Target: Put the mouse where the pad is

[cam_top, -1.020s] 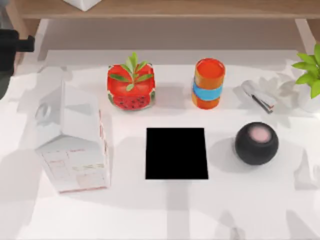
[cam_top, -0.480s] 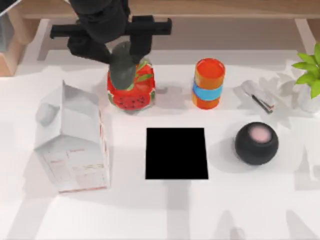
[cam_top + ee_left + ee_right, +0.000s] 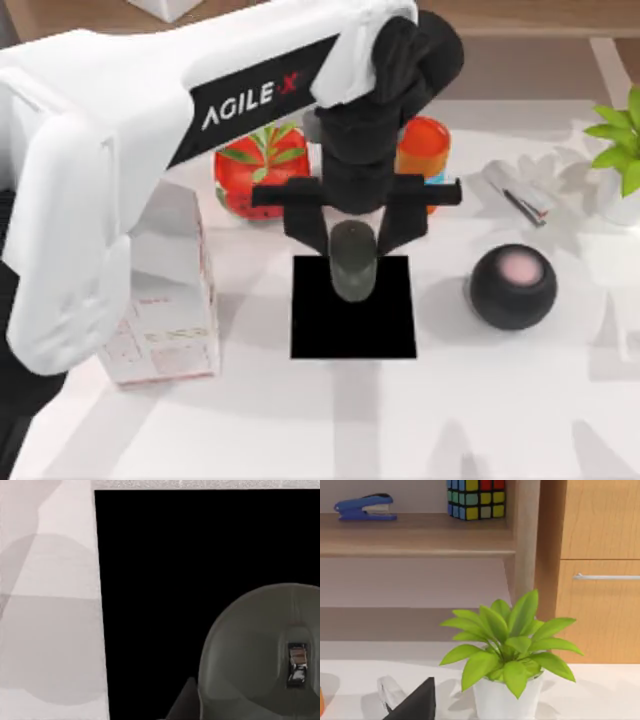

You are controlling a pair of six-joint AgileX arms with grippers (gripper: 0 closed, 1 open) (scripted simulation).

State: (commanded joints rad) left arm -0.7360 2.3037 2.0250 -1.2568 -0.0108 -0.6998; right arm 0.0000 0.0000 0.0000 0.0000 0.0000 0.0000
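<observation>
The pad (image 3: 352, 330) is a flat black square at the table's middle. Over its far edge sits the mouse (image 3: 352, 262), a dark grey oval. My left gripper (image 3: 353, 250) reaches in from the left and is shut on the mouse, with a black finger on each side. In the left wrist view the mouse (image 3: 260, 650) lies over the black pad (image 3: 150, 580). Whether the mouse touches the pad, I cannot tell. My right arm is parked off the table's right side.
A white carton (image 3: 165, 300) stands left of the pad, partly under my left arm. A red fruit-patterned pot (image 3: 250, 170), an orange can (image 3: 425, 150) and a stapler (image 3: 520, 195) line the back. A black ball (image 3: 513, 287) sits right of the pad, with a plant (image 3: 620, 150) at far right.
My left arm has swung in from the back left, past the red pot, carrying the mouse forward to the pad's far edge. Nothing else moved.
</observation>
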